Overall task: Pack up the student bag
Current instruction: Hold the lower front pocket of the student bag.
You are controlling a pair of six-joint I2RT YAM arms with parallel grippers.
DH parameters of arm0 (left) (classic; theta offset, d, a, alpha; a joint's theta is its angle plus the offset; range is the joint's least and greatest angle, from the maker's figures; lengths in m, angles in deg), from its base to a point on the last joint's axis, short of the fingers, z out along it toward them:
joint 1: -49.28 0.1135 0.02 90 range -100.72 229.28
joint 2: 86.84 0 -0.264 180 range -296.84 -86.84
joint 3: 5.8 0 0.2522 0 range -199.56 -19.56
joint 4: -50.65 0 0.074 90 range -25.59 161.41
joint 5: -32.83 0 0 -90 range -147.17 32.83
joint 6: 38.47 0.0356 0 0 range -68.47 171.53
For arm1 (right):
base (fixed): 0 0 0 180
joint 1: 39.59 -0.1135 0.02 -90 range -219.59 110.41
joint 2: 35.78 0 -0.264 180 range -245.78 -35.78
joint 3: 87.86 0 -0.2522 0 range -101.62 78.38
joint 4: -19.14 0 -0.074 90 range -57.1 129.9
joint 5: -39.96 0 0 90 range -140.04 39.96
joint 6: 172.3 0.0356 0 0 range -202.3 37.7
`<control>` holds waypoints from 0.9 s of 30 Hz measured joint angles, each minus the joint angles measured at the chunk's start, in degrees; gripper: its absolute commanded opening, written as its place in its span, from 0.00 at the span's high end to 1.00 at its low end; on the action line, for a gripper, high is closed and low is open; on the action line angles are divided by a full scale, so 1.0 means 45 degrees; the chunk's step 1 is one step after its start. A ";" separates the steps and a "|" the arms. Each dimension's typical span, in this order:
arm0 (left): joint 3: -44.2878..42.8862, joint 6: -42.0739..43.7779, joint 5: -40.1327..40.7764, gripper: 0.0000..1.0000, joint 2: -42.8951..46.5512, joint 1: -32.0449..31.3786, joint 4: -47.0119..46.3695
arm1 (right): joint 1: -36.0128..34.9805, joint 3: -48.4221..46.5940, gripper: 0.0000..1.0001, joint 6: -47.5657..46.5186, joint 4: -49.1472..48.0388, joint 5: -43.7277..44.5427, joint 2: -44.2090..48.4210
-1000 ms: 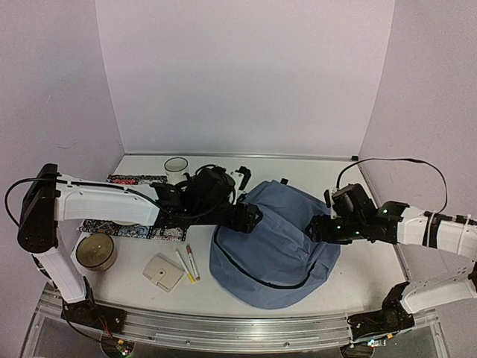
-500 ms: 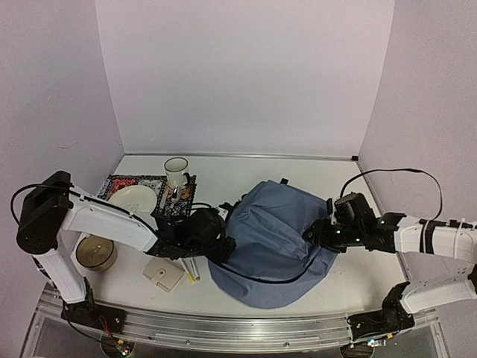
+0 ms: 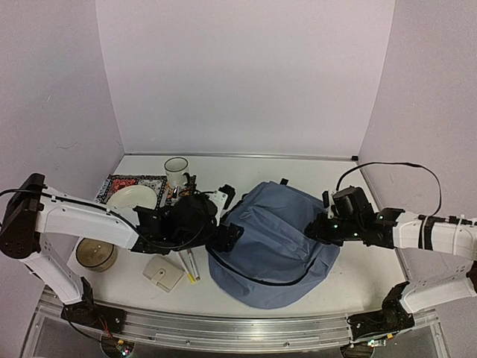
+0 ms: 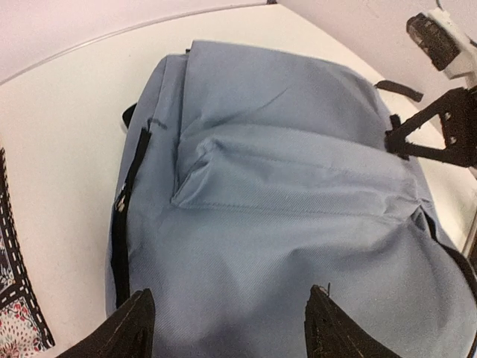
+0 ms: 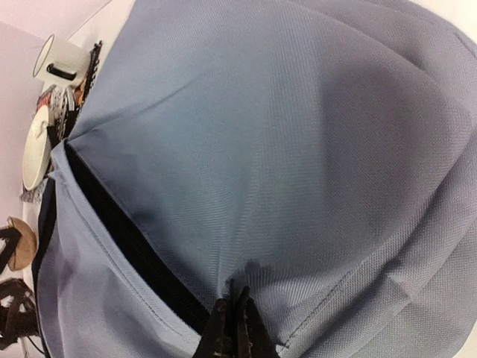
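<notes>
Top view: the student bag (image 3: 272,242), a soft blue-grey fabric backpack with black zippers, lies on the white table (image 3: 328,175), right of centre. The left gripper (image 3: 231,237) is at the bag's left edge and the right gripper (image 3: 311,230) at its right side. Left of the bag are a white mug (image 3: 177,171), a white round plate (image 3: 132,198) on a black patterned mat (image 3: 123,181), a tan round container (image 3: 95,252), a flat beige case (image 3: 163,271) and two pens (image 3: 190,262).

Left wrist view: the left gripper (image 4: 227,332) is spread wide and holds nothing, with the student bag (image 4: 283,209) below its black fingertips (image 4: 130,328). A black zipper (image 4: 127,216) runs down the bag's left side.

Right wrist view: the right gripper (image 5: 231,324) is pinched closed on a pucker of the student bag (image 5: 261,149) fabric, beside a dark zipper line.
</notes>
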 measured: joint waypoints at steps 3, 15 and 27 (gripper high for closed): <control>-0.0526 0.0242 -0.0110 0.29 -0.0006 0.0000 -0.0207 | 0.0000 -0.0455 1.00 -0.0324 0.0457 -0.0094 0.0000; -0.3687 0.0747 -0.1314 0.31 -0.3649 -0.0379 -0.1359 | -0.0261 -0.2531 0.98 -0.1350 0.1294 -0.0656 -0.1597; -0.3396 0.0176 -0.1870 0.47 -0.4635 -0.0937 -0.2452 | -0.1093 -0.5088 0.95 -0.2167 0.1876 -0.0324 -0.4280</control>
